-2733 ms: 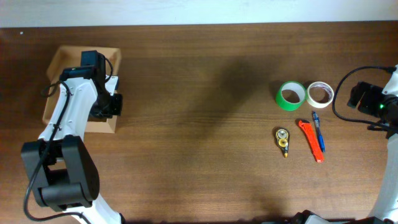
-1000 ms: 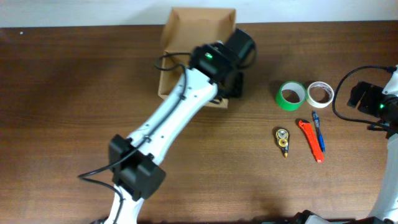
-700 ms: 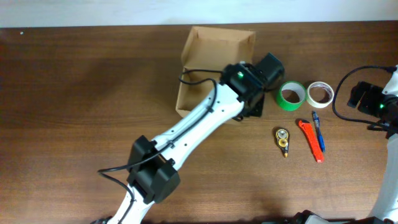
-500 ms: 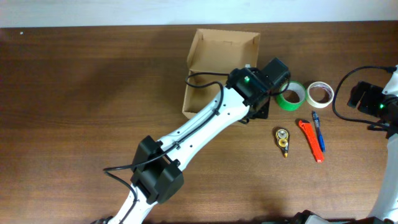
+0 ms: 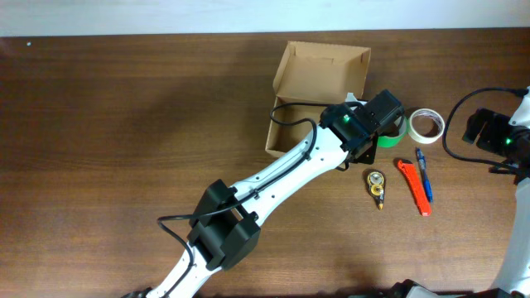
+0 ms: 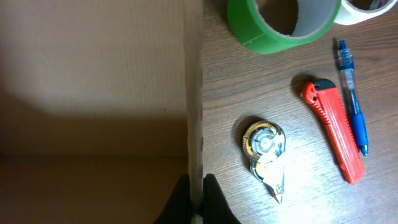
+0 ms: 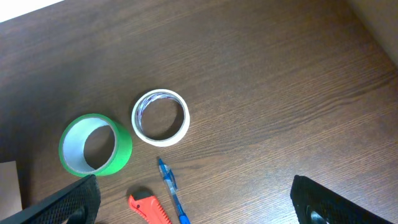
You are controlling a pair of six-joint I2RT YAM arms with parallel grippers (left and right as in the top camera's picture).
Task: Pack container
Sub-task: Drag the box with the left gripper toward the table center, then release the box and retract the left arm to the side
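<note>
while in left gripper [image 6: 198, 200], open container [image 5: 319, 70] beside green tape [image 6: 249, 38]

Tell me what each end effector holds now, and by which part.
The left end effector pinches the cardboard box by the side wall facing the green tape. The right end effector is open and holds nothing.
</note>
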